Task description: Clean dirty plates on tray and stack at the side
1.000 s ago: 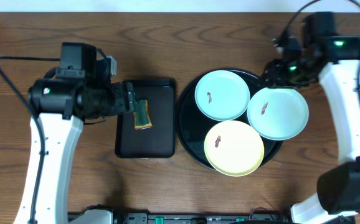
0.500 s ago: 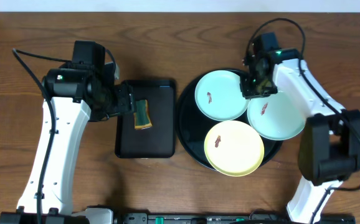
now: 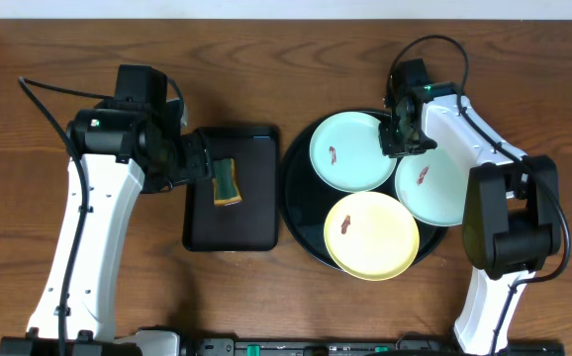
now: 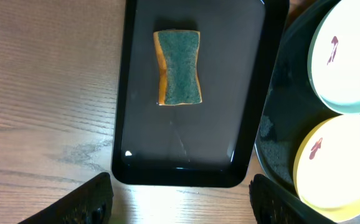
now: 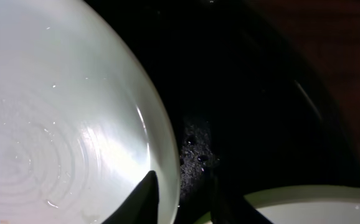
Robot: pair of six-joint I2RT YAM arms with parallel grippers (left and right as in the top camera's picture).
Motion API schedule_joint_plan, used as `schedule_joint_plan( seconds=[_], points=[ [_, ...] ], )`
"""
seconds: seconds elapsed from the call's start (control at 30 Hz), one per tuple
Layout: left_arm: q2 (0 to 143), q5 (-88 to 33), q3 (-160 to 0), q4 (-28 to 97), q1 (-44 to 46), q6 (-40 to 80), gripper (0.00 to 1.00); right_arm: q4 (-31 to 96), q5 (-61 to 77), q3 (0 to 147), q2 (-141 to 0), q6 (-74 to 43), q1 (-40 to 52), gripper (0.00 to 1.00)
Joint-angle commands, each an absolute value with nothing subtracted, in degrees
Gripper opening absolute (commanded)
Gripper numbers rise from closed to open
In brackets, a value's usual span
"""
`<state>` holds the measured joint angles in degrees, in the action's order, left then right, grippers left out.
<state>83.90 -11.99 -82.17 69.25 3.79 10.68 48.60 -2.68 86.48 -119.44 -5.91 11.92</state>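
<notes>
- Round black tray (image 3: 298,213) – on the wooden table (image 3: 524,59), right of centre; holds all three plates.
- Left mint-green plate (image 3: 350,150) – at the tray's rear left, brown smear on its face.
- Right mint-green plate (image 3: 444,188) – on the tray's right side, reaching past the rim; smeared.
- Yellow plate (image 3: 372,235) – at the tray's front, up against both mint plates; smeared.
- Right gripper (image 3: 402,138) – at the left mint-green plate's right edge, where the two mint plates meet. In the wrist view its jaws stand narrowly either side of a mint plate's rim; whether they pinch it cannot be told.
- Left gripper (image 4: 180,186) – over the rectangular black tray (image 4: 121,93), jaws spread wide, nothing in them.
- Sponge (image 4: 179,76) – green face up, lying in that tray, untouched.
</notes>
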Motion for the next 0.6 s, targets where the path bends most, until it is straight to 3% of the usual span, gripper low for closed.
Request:
schedule_joint_plan(
  seconds=[0.0, 0.57],
  points=[
    [83.88, -11.29, -81.3, 69.6, 3.7, 11.25, 0.72, 48.86, -4.21, 86.46, -119.81, -9.15, 12.05, 0.22],
    [83.92, -10.83, -81.21, 69.36, 3.7, 11.25, 0.71, 46.68, -2.52, 83.83, -119.92, -10.28, 12.84, 0.06]
  ],
)
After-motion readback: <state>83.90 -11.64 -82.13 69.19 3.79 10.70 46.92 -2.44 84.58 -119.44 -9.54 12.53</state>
